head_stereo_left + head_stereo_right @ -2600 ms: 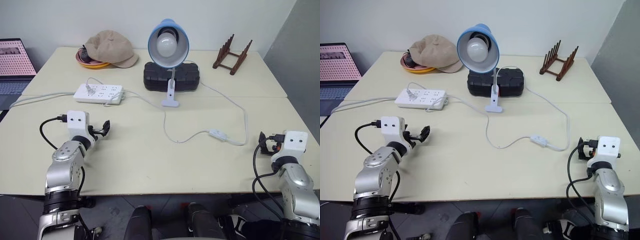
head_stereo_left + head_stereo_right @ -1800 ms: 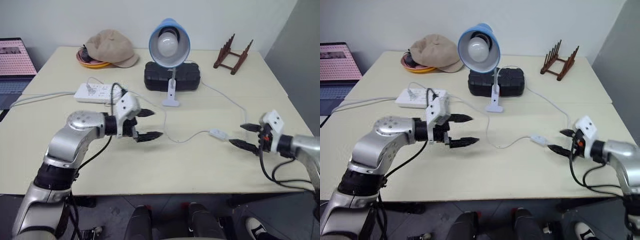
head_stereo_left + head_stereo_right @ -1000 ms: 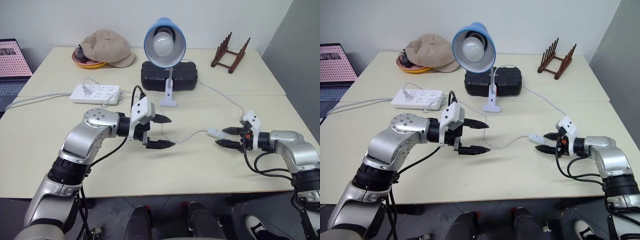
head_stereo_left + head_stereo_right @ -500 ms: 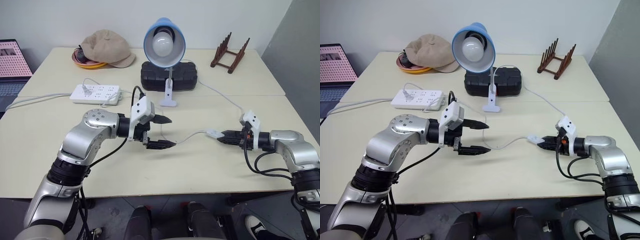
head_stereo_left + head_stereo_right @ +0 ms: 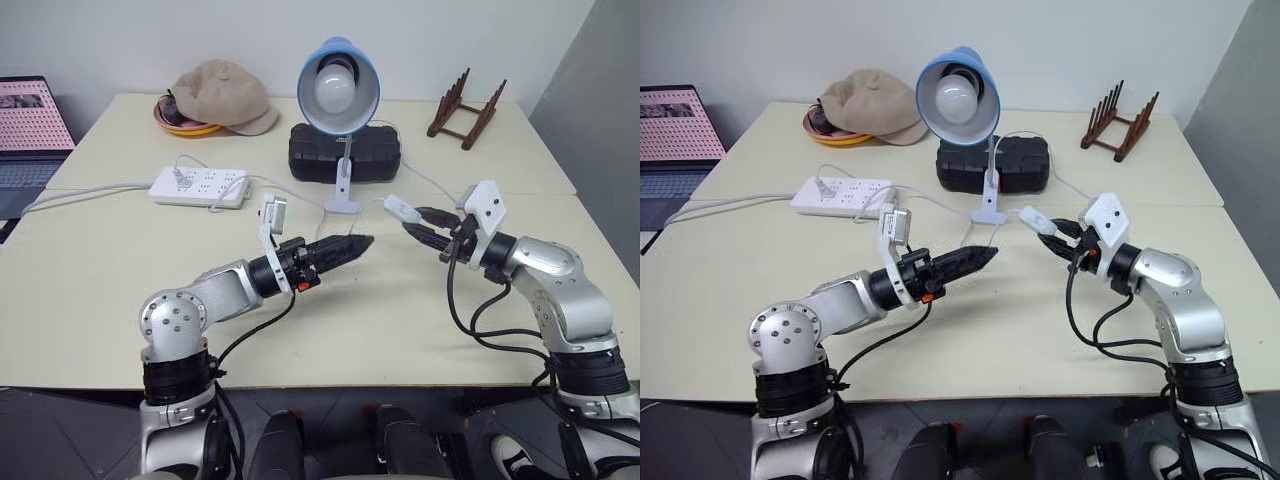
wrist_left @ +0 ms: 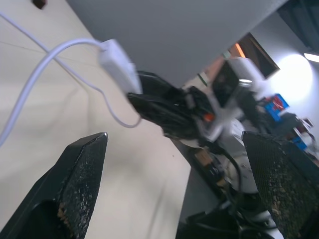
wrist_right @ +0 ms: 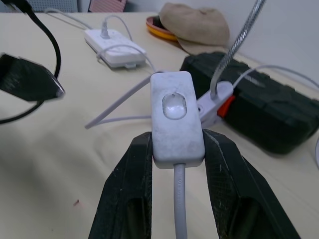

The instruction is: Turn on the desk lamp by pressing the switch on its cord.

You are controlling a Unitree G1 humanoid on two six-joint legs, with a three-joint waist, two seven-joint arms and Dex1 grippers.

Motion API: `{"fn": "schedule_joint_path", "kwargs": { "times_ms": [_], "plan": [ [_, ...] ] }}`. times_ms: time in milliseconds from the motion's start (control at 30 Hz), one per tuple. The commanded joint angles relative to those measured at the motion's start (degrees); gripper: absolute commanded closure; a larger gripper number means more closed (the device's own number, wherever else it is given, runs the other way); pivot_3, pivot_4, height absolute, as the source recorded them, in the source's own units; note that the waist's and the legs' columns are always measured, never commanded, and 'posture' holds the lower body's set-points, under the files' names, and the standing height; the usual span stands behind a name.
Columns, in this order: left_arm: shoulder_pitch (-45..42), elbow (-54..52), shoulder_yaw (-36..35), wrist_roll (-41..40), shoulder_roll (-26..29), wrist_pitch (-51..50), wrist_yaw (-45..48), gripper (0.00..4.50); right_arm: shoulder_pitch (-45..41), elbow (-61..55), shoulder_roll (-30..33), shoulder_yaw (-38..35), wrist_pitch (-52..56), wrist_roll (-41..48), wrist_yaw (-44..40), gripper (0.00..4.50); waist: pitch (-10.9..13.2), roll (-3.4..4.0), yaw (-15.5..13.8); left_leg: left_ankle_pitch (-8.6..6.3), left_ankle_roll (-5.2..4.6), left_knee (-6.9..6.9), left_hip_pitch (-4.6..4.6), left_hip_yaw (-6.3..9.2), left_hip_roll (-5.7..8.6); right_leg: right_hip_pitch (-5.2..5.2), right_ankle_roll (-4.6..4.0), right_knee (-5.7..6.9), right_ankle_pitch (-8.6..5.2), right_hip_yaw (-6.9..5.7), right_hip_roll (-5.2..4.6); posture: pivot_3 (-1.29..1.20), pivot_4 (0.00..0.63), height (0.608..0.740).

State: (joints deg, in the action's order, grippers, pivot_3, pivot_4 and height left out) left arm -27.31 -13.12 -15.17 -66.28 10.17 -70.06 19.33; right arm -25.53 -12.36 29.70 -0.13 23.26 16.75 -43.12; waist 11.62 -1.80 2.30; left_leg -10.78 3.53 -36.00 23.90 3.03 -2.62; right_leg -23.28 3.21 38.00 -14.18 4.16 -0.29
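The right gripper [image 7: 177,164] has its jaws clamped on the switch [image 7: 175,117], lifted above the table [image 5: 400,330] near the desk lamp [image 5: 338,88]. The left gripper [image 5: 345,247], jaws spread, points toward it. Next, a left fingertip must press the button squarely.

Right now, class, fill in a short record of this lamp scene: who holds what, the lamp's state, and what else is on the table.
right gripper: shut on the switch, lifted off the table
left gripper: open, pointing towards the switch
desk lamp: bulb unlit
cord: trails from the switch
other items: power strip, cap, black case, wooden rack
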Motion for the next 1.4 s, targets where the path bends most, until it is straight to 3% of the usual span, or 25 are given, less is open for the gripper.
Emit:
{"fn": "schedule_joint_path", "kwargs": {
  "times_ms": [33,233,633,767,833,1267,1400],
  "plan": [
    [-1.82,2.09,0.67,0.40,-1.18,2.97,-1.52,0.00,0.25,-4.36,-0.16,0.31,-2.64,0.55,-0.33,3.42,0.00,0.00,-0.01,0.00,0.00,-0.01,0.00,-0.01,0.01,0.00,-0.03,0.00,-0.01,0.00,0.00,0.00,0.150,0.740],
    [-6.69,9.39,1.54,1.40,-1.32,5.50,1.64,0.00,2.15,-7.25,0.13,1.60,-3.52,2.91,-3.81,3.42,0.00,0.00,-0.28,0.00,0.00,0.03,0.01,0.01,0.00,0.00,0.01,-0.02,0.01,-0.04,0.01,0.00,0.150,0.740],
    [-8.33,10.73,3.24,0.25,-0.40,3.96,5.44,0.00,2.75,-8.10,0.23,2.48,-5.36,2.21,-3.91,3.42,0.00,0.00,-0.33,0.00,0.00,0.07,0.02,0.00,0.00,-0.01,0.01,-0.07,0.01,-0.02,0.00,0.00,0.150,0.740],
    [-8.61,11.26,3.13,-0.10,-0.41,4.00,5.82,0.62,2.95,-8.39,0.45,2.28,-5.78,2.10,-3.45,3.42,0.00,0.00,-0.34,0.00,0.00,0.07,0.02,0.00,0.00,-0.01,0.00,-0.08,0.01,-0.02,0.00,0.00,0.150,0.740],
    [-8.75,11.48,3.13,-0.12,-0.39,4.05,5.85,1.17,2.95,-8.35,0.51,2.25,-5.88,2.08,-3.36,3.42,0.00,0.00,-0.34,0.00,0.00,0.07,0.02,0.00,0.00,-0.01,-0.01,-0.07,0.00,-0.02,0.00,0.00,0.150,0.740],
    [-8.64,11.34,2.96,-0.58,-0.30,3.76,5.61,3.70,3.52,-7.95,1.17,1.89,-6.43,2.30,-2.53,3.42,0.00,0.00,-0.34,0.00,0.00,0.08,0.03,0.00,0.00,-0.02,-0.10,-0.10,-0.05,-0.02,0.00,0.00,0.150,0.740],
    [-8.68,11.26,2.54,-1.26,-0.47,3.59,5.43,4.01,3.33,-7.53,1.11,1.94,-6.66,2.25,-2.51,3.42,0.00,0.00,-0.35,0.00,0.00,0.08,0.03,0.00,0.00,-0.02,-0.10,-0.12,-0.05,-0.02,0.00,0.00,0.150,0.740]
  ]
}}
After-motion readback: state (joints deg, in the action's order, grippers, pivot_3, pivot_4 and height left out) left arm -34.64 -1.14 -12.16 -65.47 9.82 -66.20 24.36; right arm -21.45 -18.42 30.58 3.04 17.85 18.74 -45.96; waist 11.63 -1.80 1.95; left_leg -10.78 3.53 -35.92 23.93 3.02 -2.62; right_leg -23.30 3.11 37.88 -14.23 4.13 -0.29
